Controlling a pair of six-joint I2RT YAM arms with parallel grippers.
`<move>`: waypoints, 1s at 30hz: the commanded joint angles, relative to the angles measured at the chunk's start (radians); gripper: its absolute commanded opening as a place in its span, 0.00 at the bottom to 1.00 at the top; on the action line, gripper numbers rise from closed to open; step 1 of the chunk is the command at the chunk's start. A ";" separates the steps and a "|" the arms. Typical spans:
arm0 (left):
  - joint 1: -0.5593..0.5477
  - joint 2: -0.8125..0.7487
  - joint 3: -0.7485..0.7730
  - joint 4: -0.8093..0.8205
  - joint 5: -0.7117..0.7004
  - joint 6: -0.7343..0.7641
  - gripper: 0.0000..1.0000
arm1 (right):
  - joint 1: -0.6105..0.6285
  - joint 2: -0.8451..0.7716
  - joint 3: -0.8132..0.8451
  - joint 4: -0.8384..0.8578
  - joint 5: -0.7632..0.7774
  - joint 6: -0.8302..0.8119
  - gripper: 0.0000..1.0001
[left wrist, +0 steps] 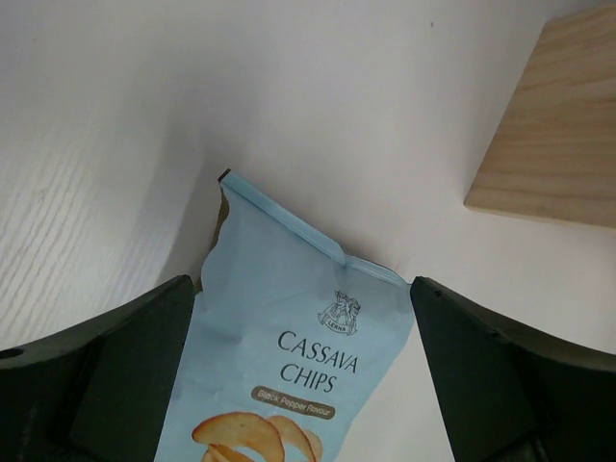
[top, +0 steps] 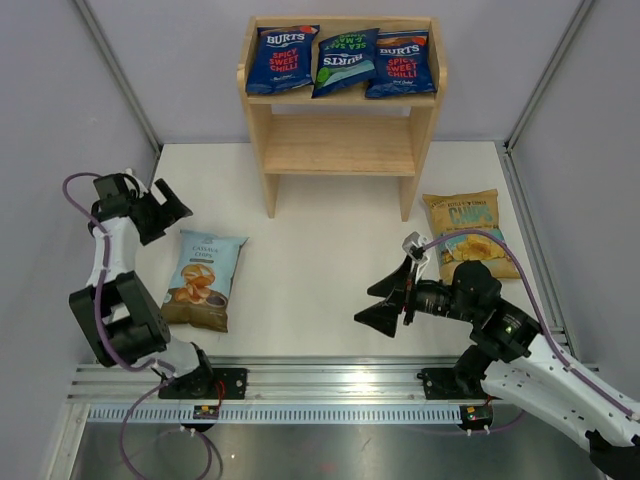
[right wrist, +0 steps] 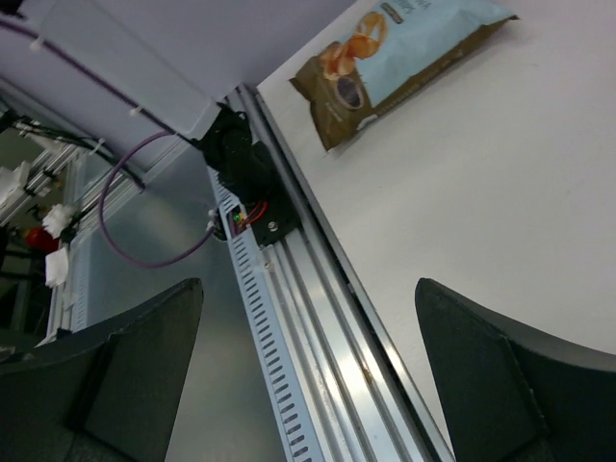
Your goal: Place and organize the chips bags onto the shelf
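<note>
The wooden shelf (top: 340,145) stands at the back. Its top tier holds three dark-blue Burts bags side by side: a red-label one (top: 282,58), a green-label one (top: 345,60) and another red-label one (top: 401,62). The lower tier is bare. The pale blue cassava chips bag (top: 205,278) lies flat on the table at the left. My left gripper (top: 165,215) is open just above its top edge, with the bag (left wrist: 289,375) showing between its fingers. The yellow bag (top: 468,232) lies flat at the right. My right gripper (top: 365,305) is open and empty, pointing left.
A side panel of the shelf (left wrist: 558,125) shows at the upper right of the left wrist view. The right wrist view shows the metal base rail (right wrist: 318,318), the left arm's base mount (right wrist: 245,173) and the cassava bag (right wrist: 404,58). Grey walls enclose the table.
</note>
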 commanded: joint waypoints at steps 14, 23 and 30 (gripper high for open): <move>0.080 0.532 0.221 -0.073 0.351 0.120 0.99 | 0.002 0.004 -0.061 0.206 -0.351 0.015 0.97; 0.098 0.632 0.224 -0.005 0.463 0.052 0.84 | 0.002 0.056 -0.043 0.203 -0.360 0.010 0.95; 0.098 0.636 0.232 0.039 0.453 -0.002 0.45 | 0.002 0.051 -0.030 0.163 -0.317 -0.003 0.95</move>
